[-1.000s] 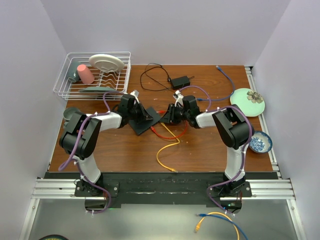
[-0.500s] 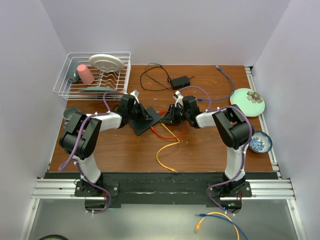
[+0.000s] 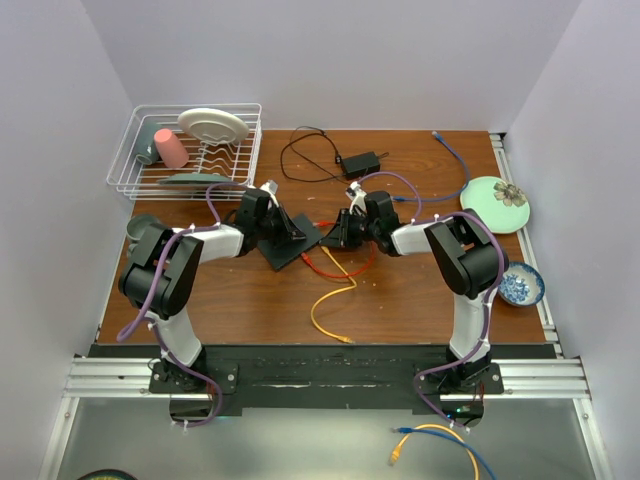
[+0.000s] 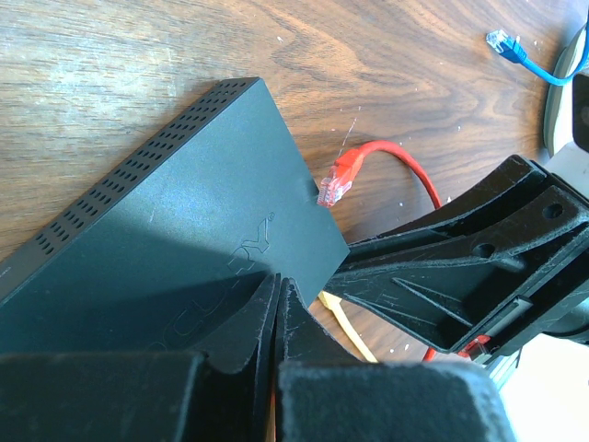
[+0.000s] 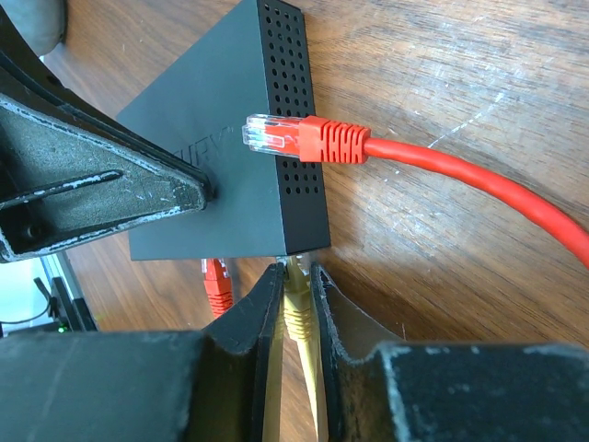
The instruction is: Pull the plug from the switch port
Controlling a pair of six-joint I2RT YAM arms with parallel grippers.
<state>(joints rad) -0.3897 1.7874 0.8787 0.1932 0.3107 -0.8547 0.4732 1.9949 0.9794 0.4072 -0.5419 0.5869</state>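
Your right gripper (image 5: 293,281) is clenching the yellow plug (image 5: 295,313). Its two fingers are pinching the plug's sides right where it is entering the switch port (image 5: 281,250), on the near narrow edge of the switch (image 5: 202,138). Your left gripper (image 4: 276,308) is holding its fingers closed flat against each other with nothing between them. It is pressing them down on the switch's top face and pinning the box to the table (image 4: 138,55), at mid-table between your two arms. A red plug (image 5: 217,285) seems to be sitting in the same row just beside the yellow one. A loose red plug (image 5: 304,138) is lying over the switch's vented side.

You are probably dealing with a small, hard plastic plug on a limp cord, so you are gripping in the right place: on the plug body, not the cable, which would only flex and slip. The box is looking light and likely to slide, so the left arm's press is doing real work. The plug's latch tab is hiding under your fingers, and I cannot tell whether it is being depressed.
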